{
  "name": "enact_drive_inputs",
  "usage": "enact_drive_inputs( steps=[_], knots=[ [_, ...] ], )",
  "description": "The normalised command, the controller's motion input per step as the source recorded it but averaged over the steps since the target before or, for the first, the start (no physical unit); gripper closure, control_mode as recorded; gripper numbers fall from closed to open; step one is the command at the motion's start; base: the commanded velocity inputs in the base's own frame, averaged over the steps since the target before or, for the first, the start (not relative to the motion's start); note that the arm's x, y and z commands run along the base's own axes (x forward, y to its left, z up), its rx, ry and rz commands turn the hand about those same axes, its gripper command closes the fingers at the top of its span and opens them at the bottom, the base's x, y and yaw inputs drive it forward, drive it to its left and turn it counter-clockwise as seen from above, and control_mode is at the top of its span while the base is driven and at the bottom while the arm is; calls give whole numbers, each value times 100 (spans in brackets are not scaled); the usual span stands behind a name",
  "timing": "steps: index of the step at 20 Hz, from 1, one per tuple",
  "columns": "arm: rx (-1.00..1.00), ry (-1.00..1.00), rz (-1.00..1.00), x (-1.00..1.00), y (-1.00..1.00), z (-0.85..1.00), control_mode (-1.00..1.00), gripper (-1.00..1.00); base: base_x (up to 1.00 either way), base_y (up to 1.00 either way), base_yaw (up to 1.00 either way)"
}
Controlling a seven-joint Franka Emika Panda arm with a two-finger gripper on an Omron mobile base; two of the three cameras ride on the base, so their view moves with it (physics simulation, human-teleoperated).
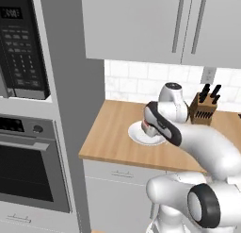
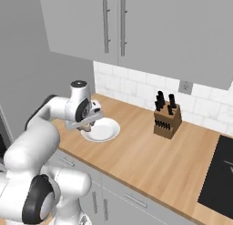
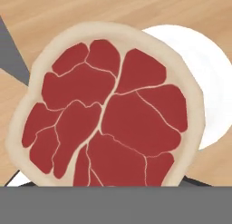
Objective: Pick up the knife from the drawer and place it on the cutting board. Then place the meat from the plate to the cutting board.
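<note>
One arm is out over the wooden counter (image 2: 150, 160), and its gripper (image 2: 86, 125) hangs just above the one white plate (image 2: 107, 130). In the hand view the meat (image 3: 108, 114) looms huge: one red slab with pale edging, close against the camera, with the plate (image 3: 208, 82) peeking out behind it. The meat looks raised off the plate and gripped, but the fingertips are hidden behind it, so I cannot tell for sure how the jaws stand. From the left, the gripper (image 1: 149, 129) covers the middle of the plate (image 1: 136, 134). One knife block (image 2: 167, 120) stands well apart by the tiled wall, with several black handles. One microwave (image 1: 21, 48) sits over one oven (image 1: 30, 166).
</note>
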Motion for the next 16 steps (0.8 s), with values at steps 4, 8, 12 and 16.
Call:
enact_drive_inputs(
  steps=[4,8,12,16],
  knots=[
    [0,-3,0,-91,2,65,-100,100,0,0,0],
    [0,-10,0,-92,13,59,-100,100,0,0,0],
    [-3,2,-5,-14,29,43,-100,100,0,0,0],
    [2,-6,-1,-17,0,4,-100,100,0,0,0]
  ],
)
